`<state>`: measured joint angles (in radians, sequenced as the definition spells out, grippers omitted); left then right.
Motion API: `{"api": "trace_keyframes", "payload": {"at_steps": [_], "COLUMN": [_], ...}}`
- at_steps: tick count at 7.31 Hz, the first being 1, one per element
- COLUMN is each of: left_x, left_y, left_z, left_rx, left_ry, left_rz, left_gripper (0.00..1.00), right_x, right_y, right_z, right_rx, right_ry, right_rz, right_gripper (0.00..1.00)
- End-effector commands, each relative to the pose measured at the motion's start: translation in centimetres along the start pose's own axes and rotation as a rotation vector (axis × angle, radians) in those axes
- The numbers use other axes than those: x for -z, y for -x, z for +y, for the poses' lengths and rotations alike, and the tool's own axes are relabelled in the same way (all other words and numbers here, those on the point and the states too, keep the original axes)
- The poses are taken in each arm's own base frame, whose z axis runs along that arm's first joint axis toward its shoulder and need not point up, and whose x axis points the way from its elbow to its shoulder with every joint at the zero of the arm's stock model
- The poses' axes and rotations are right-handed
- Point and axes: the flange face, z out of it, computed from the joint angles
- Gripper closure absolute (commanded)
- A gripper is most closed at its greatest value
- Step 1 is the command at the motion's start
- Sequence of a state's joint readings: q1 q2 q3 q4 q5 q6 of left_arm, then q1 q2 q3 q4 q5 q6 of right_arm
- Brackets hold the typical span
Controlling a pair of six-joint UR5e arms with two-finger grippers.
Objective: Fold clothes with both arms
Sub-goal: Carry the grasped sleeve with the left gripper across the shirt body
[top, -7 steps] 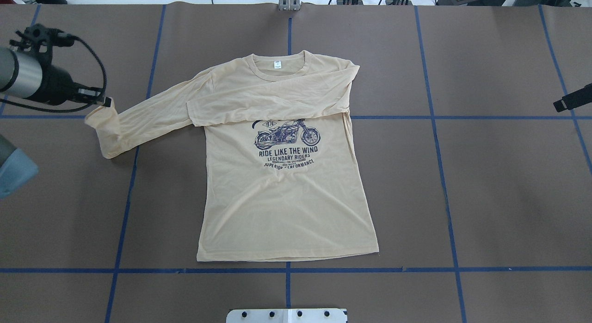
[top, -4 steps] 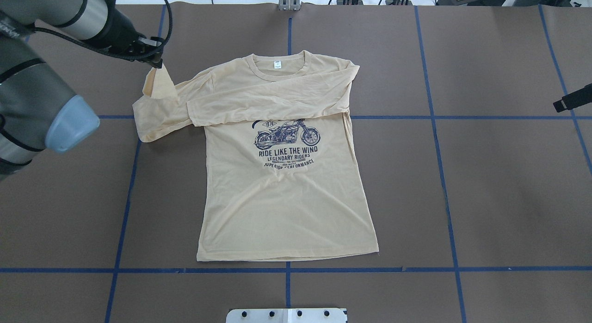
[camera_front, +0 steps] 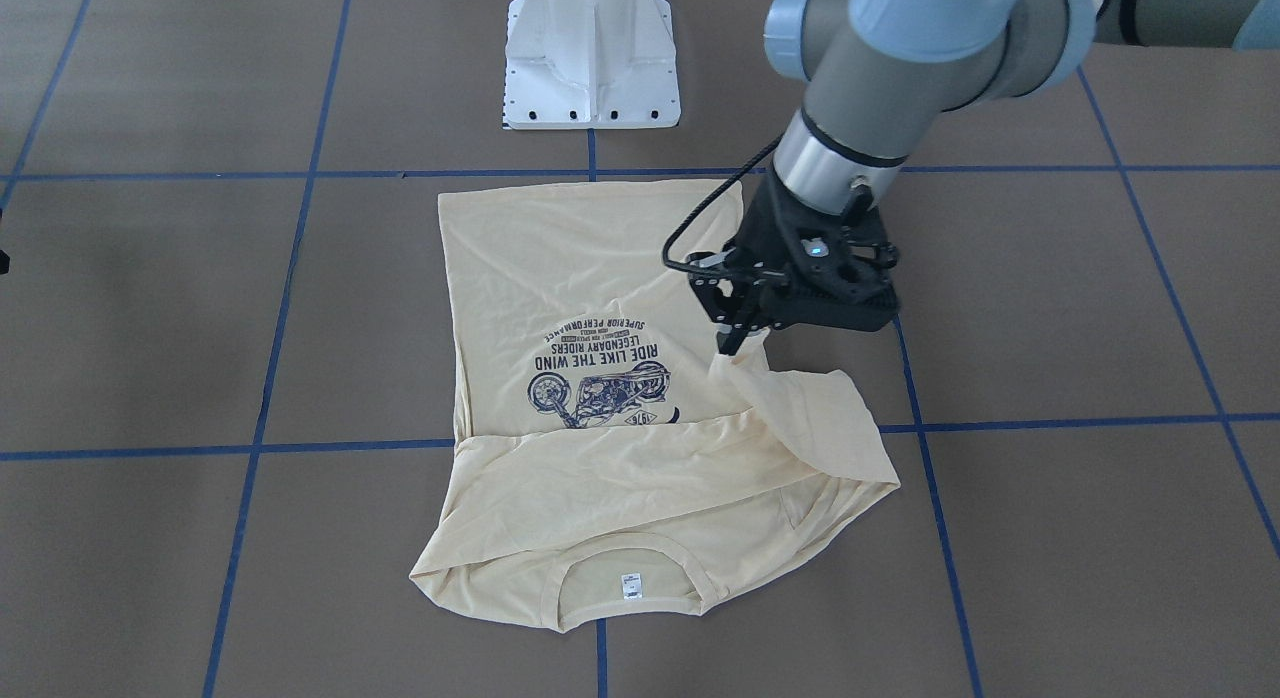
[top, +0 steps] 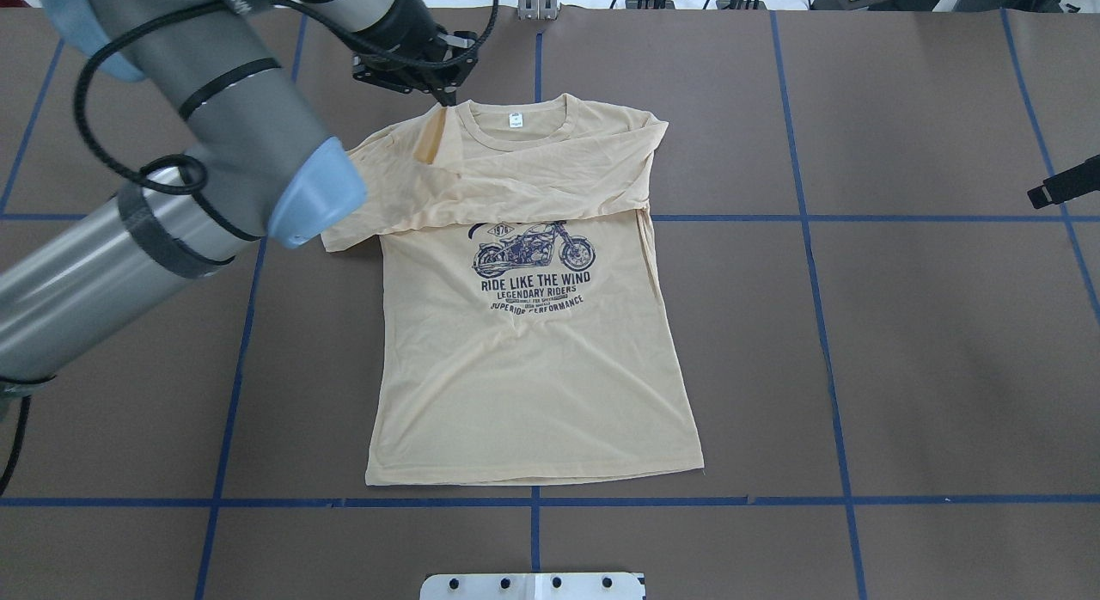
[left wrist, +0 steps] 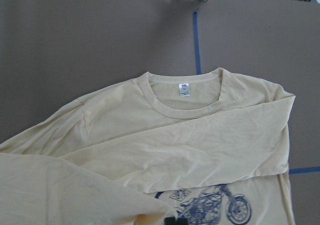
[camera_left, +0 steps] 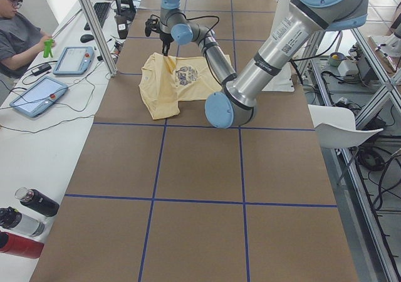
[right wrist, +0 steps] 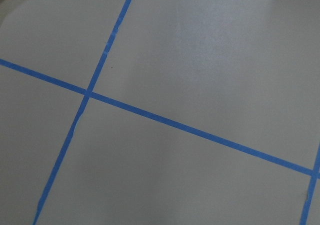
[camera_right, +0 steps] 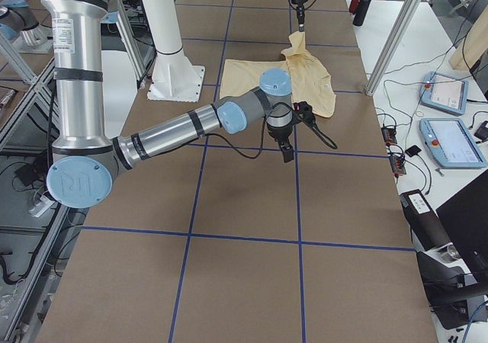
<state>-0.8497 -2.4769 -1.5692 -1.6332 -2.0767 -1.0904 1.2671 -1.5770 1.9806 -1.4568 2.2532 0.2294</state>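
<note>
Left claw (camera_front: 737,344) is up off the worktop (top: 902,325), fingers pinched tight on the cuff of the long-sleeved shirt (top: 524,376). The cuff end sits right between the tips. The left sleeve (camera_front: 810,418) drapes down from the claw in a loose fold to the shoulder, which lies on the worktop below.

In the overhead view the ribbed collar (top: 516,134) shows just beside the claw's tips. The small white neck tag (top: 515,119) is a little further off, toward the robot's right. The other sleeve (top: 533,192) lies flat across the chest, on the robot's side of the claw (it covers the very top of the print). Further from the claw again comes the navy motorcycle print (top: 533,249), with "RIDE LIKE THE WIND" under it. The hem is the part furthest from the claw, at the end nearest the white pedestal base (camera_front: 592,58).

The shirt's body is face up and spread flat, lying across the blue tape lines (top: 945,500).

Over to the right claw (top: 1063,183): it is well apart from the shirt, out at the worktop's right-hand end over bare brown surface. Its wrist camera sees only crossing tape. Whether its fingers are apart or together, I cannot tell.
</note>
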Motion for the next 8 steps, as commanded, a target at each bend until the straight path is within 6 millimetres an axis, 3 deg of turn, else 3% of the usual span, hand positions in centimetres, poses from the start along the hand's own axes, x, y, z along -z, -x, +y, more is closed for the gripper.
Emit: {"api": "trace_keyframes", "payload": {"at_steps": [1,2,3,5,8], "left_x": [-3.6,-5.1,-7.3,-13.7,-17.8], "left_y": [-8.4,-11.2,-12.1,-15.4,-18.0], "left_z": [-0.8,-1.2,-0.4,-0.1,0.5], "left_rx": [0.052,0.068,0.081,0.146,0.229], "left_ry": [0.012,0.023,0.033,-0.019,-0.116], "left_rz": [-0.031,-0.048,-0.032,-0.020,0.029], "left_gripper": [1.00,1.00,1.00,1.00,1.00], "right_x": [-0.1,-0.1,-0.2,-0.3,-0.4], "right_y": [-0.1,-0.1,-0.2,-0.3,-0.3], "right_z": [0.0,0.0,0.0,0.0,0.0], "right_rx": [-0.001,-0.001,-0.002,-0.004,-0.007], "right_ry": [0.003,0.003,0.004,0.006,0.007], "right_rz": [0.000,0.000,0.001,0.001,0.002], "right_gripper": [0.00,0.00,0.00,0.00,0.00]}}
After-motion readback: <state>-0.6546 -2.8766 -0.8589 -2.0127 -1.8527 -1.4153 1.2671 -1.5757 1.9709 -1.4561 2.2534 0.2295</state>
